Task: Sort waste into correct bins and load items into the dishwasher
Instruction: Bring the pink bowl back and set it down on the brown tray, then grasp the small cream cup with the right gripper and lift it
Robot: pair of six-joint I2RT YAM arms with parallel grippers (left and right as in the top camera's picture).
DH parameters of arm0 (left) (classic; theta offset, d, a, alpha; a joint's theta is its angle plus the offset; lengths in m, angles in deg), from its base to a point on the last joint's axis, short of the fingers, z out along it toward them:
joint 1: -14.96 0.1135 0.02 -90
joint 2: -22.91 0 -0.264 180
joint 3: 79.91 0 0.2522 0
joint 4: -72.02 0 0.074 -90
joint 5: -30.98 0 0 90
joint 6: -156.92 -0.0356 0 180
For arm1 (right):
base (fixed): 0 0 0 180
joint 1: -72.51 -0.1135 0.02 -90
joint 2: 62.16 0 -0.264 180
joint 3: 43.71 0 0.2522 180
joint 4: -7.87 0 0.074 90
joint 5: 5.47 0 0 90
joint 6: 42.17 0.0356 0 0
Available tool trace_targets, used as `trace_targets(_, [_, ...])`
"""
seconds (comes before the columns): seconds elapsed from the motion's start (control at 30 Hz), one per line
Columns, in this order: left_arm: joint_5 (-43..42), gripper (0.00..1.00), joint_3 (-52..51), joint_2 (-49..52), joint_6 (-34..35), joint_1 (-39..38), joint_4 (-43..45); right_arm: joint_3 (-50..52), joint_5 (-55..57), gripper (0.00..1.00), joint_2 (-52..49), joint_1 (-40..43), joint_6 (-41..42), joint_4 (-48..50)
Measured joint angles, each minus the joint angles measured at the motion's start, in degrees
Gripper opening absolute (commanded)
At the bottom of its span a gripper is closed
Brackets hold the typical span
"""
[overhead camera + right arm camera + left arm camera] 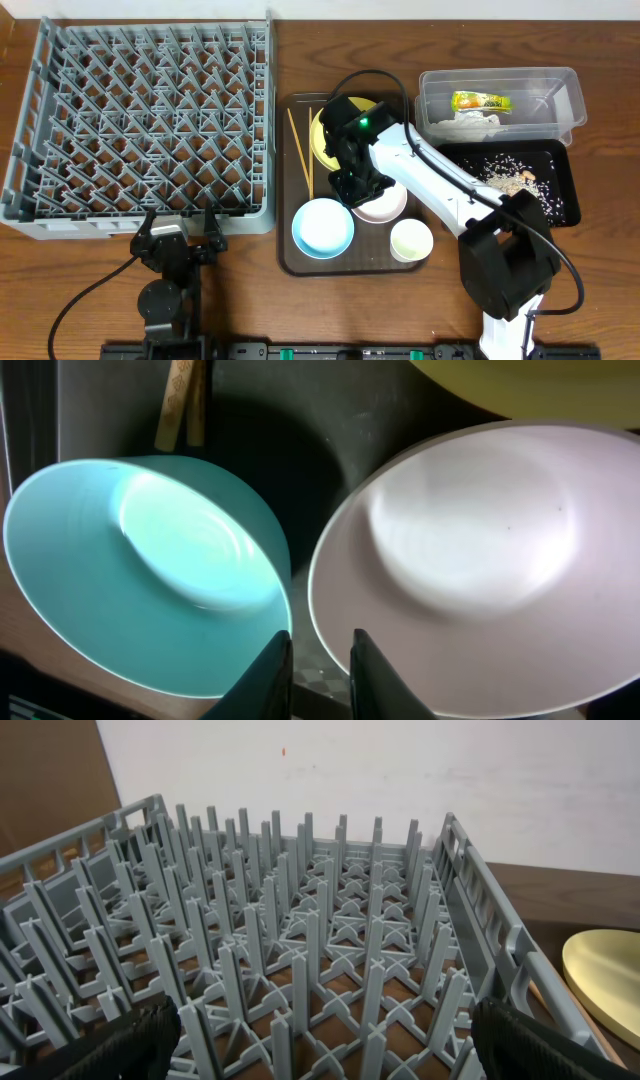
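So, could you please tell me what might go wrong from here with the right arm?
1. The right fingers hang just over the tight gap between the blue bowl and the white bowl; coming down, they might clip a rim and tip or shove a bowl.
2. The chopsticks end close to the blue bowl, so a shoved bowl could knock them about.

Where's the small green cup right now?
Overhead view: the green cup sits upright at the near-right corner of the brown tray, just right of the light blue bowl and in front of the white bowl.
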Motion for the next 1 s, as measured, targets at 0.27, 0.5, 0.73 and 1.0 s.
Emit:
trace_targets(0.27, [0.0,0.94,0.0,0.0,0.0,0.0,0.0,-4.2,-0.1,0.16,0.0,0.7,0.0,-5.9])
trace_targets(0.5, [0.0,0.94,0.0,0.0,0.0,0.0,0.0,-11.2,1.4,0.32,9.6,6.6,0.1,-17.6])
trace_targets(0.73, [0.0,0.94,0.0,0.0,0.0,0.0,0.0,-3.8,3.3,0.31,17.1,8.8,-0.1,-20.2])
trace_targets(1.0, [0.0,0.94,0.0,0.0,0.0,0.0,0.0,12.4,4.2,0.28,14.4,8.9,0.0,-13.7])
